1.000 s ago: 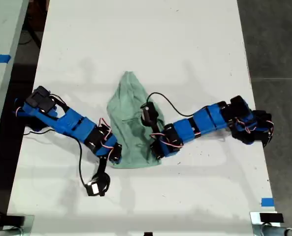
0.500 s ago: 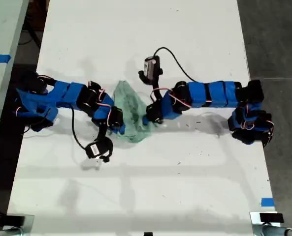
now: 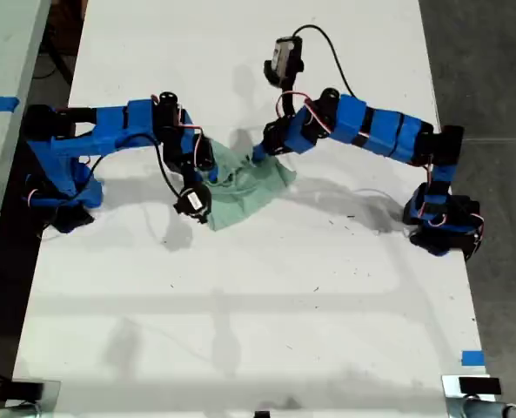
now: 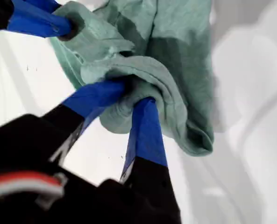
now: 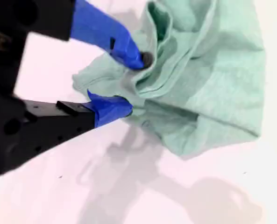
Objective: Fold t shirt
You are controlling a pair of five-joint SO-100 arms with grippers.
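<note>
Exterior view: t shirt point(image 3: 253, 187) is bunched into a small crumpled heap on the white table point(image 3: 240, 331), in the upper half of that view, roughly mid-width. One blue arm point(image 3: 110, 131) reaches in from the exterior view's left, another blue arm point(image 3: 371, 135) from the exterior view's right. Both gripper ends meet the heap, one at each of its upper corners. The edge of the cloth toward the top of the view is at the jaws; the rest spreads on the table toward the bottom of the view. I can't match either arm to first or second from this view alone.

First wrist view: my first gripper point(image 4: 134, 93) is clenched on a thick roll of the t shirt point(image 4: 175, 56) — both blue fingers point(image 4: 147, 130) are buried in the folds at their tips. The cloth is gathered and wrinkled around them. A blue finger of the other arm point(image 4: 40, 21) pinches a nearby part of the same cloth.

Second wrist view: my second gripper point(image 5: 134, 83) is grasping the t shirt point(image 5: 208, 84) at a folded edge — cloth fills the space between the two blue fingertips point(image 5: 111, 107). The rest of the garment fans out away from the jaws over the pale table point(image 5: 129, 196), with a shadow under it.
</note>
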